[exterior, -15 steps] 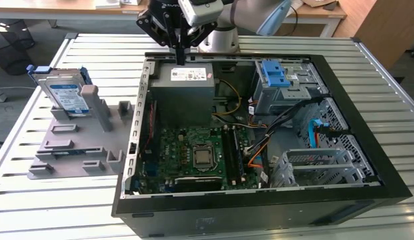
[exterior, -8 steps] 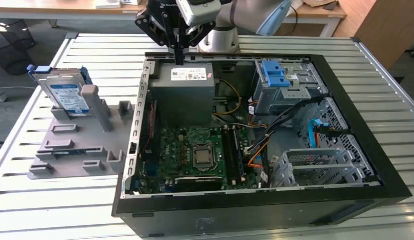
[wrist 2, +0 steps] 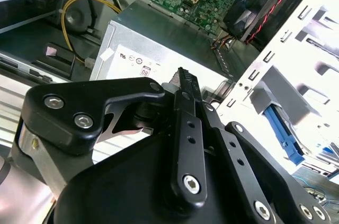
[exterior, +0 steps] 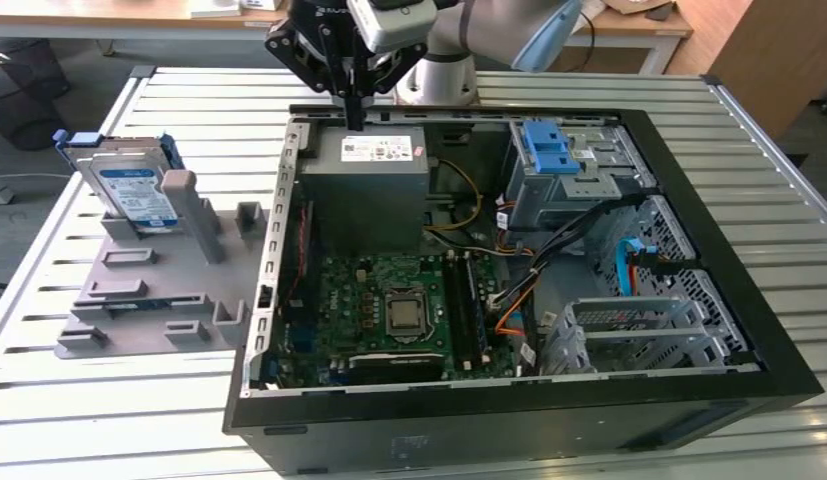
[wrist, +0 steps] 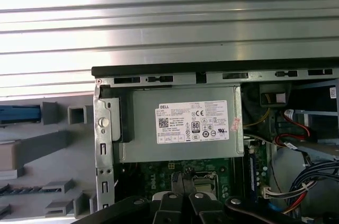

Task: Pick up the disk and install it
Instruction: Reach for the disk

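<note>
A slatted silver metal desk [exterior: 93, 420] carries a black tower computer case [exterior: 520, 425] lying on its side with the cover off and its interior exposed. Beside it, at the exterior view's left, lies a flat grey plastic fixture plate [exterior: 146, 290] studded with upright holders and slots. Inside the case, a grey metal power-supply box with a white sticker [exterior: 366, 190] fills the far corner, also seen in the first wrist view [wrist: 180, 144] and the second wrist view [wrist 2: 143, 38]. A green motherboard [exterior: 386, 310] lies just nearer than it. A perforated silver metal drive cage [exterior: 640, 330] sits in the near corner at the exterior view's right, and a blue plastic latch piece on a grey metal cage [exterior: 553, 150] sits in the far corner on that side. The flat silver hard disk with a white-and-blue label and blue carrier rails [exterior: 130, 190] stands on edge in a holder at the far end of the fixture plate, outside the case and well apart from the arm. The black hand [exterior: 350, 122] hangs over the far edge of the power-supply box, pointing down, its fingers pressed together with nothing between them, as both wrist views show [wrist: 184, 173] [wrist 2: 183, 73].
</note>
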You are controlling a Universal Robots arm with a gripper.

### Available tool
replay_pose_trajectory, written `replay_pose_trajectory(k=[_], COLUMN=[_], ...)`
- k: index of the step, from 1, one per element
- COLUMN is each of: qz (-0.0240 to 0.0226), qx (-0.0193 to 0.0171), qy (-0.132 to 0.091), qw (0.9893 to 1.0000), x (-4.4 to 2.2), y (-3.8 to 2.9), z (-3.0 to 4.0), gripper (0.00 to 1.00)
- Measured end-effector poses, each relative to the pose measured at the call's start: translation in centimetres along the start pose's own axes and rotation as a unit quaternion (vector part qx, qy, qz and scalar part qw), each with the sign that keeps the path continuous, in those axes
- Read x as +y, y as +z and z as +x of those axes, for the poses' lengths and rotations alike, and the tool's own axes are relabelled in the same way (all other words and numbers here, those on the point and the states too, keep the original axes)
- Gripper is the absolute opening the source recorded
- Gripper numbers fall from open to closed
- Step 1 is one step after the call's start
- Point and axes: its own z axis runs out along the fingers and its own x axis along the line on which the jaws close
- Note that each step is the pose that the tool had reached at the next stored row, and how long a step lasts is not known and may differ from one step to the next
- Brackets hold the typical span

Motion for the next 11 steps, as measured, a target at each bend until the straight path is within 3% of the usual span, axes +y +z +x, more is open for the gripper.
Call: replay_pose_trajectory(k=[11], qz=[0.0], qx=[0.0], qy=[0.0], qw=[1.0], x=[-0.02], y=[-0.01], z=[0.31], gripper=[0.11])
